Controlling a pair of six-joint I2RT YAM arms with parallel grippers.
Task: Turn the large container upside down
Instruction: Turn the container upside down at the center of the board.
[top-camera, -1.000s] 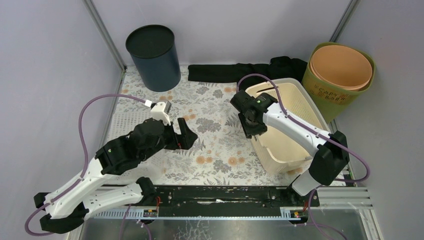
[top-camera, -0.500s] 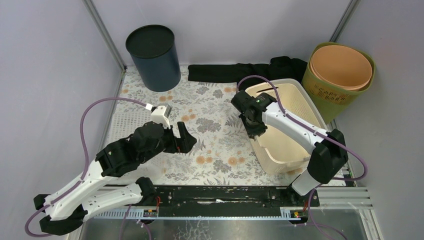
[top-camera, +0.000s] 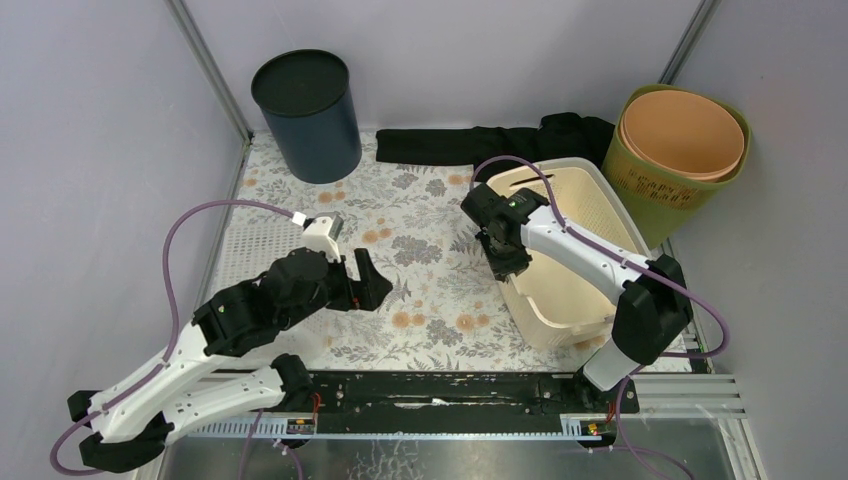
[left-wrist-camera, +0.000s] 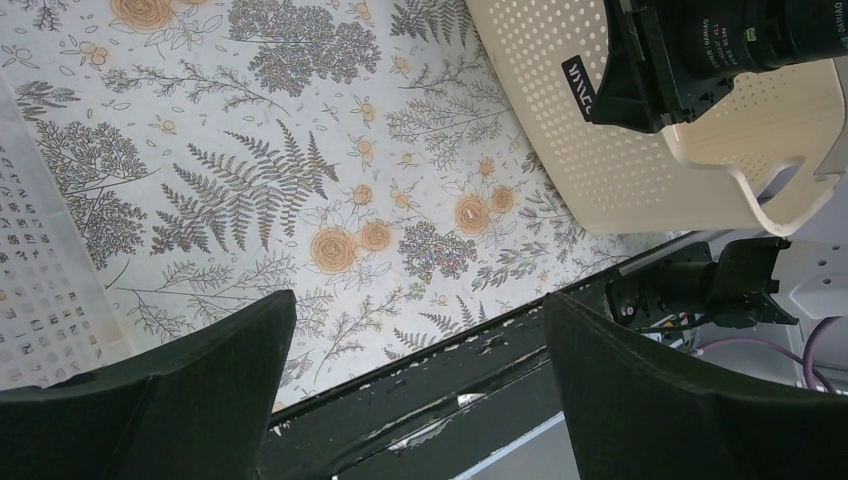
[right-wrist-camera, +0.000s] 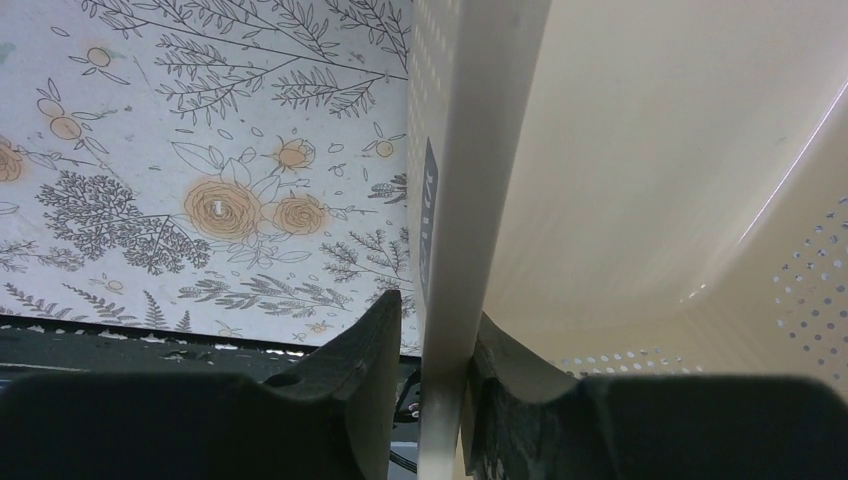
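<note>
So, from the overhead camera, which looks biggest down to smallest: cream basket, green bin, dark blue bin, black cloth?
1. cream basket
2. green bin
3. dark blue bin, only slightly smaller than the green one
4. black cloth, long but thin

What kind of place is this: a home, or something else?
Probably a robot test cell: a left arm and a right arm bolted to a black rail, plain grey walls close around, and a basket and bin on a flowered cloth.
</note>
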